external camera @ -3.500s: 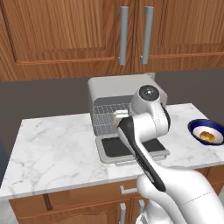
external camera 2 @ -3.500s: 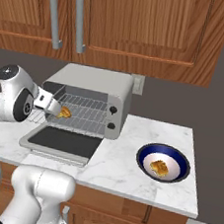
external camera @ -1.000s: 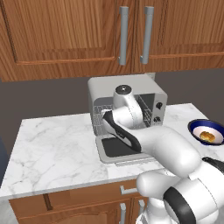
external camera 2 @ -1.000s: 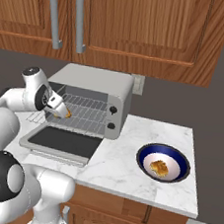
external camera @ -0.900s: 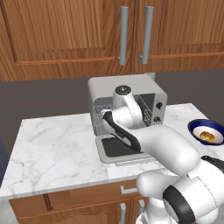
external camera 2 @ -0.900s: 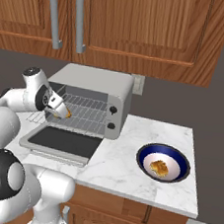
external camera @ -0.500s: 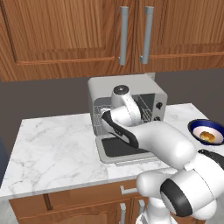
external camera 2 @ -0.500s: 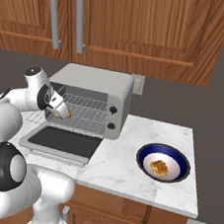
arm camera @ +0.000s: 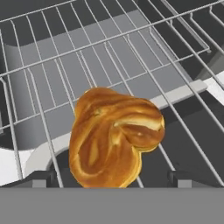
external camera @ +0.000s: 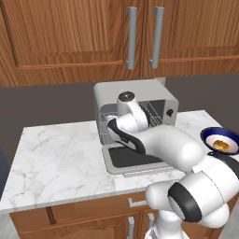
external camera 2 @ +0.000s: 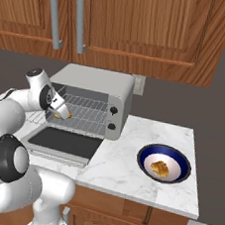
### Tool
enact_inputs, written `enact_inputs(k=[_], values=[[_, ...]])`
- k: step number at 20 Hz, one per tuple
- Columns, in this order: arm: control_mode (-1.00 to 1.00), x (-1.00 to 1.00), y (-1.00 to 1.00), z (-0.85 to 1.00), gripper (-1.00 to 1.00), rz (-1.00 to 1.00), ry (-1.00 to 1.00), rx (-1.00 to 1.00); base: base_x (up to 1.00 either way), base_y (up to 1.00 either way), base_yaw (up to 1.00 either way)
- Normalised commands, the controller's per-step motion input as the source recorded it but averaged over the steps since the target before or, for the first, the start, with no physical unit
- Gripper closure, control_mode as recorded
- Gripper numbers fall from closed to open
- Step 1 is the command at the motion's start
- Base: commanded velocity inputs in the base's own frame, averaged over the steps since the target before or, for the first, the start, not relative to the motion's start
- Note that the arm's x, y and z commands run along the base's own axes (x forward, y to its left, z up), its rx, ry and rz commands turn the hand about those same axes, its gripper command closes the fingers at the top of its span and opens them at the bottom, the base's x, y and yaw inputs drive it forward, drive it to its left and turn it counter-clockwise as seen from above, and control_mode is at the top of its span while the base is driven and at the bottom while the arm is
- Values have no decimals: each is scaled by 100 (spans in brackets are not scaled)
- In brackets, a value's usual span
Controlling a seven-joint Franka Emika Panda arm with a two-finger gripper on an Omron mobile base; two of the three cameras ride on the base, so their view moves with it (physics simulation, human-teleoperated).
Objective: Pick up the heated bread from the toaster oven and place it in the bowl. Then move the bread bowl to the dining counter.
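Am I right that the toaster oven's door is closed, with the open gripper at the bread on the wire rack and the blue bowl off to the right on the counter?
Not quite: the toaster oven door is dropped open, as the right base view shows. The rest stands: the open gripper is at the bread on the wire rack, and the blue bowl sits to the right on the counter.

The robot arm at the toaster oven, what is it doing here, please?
The arm has its gripper at the toaster oven, whose door lies open. The jaws are open, one on each side of the heated bread, which rests on the wire rack, not yet gripped. The bowl stands on the marble worktop to the oven's right and already holds another golden piece.
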Motion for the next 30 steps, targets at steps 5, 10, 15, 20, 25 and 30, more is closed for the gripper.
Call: enact_inputs(k=[5, 10, 15, 20, 25, 30], values=[[-100, 9, 0, -11, -100, -4, 0, 0, 0, 0, 0], [-100, 6, 0, -9, -100, -4, 0, 0, 0, 0, 0], [-100, 9, 0, -1, -100, -3, 0, 0, 0, 0, 0], [-100, 8, 0, -7, 100, -3, 0, 0, 0, 0, 0], [-100, 0, 0, 0, 100, 0, 0, 0, 0, 0, 0], [-100, -45, -16, 0, 100, -1, -1, 0, 0, 0, 0]])
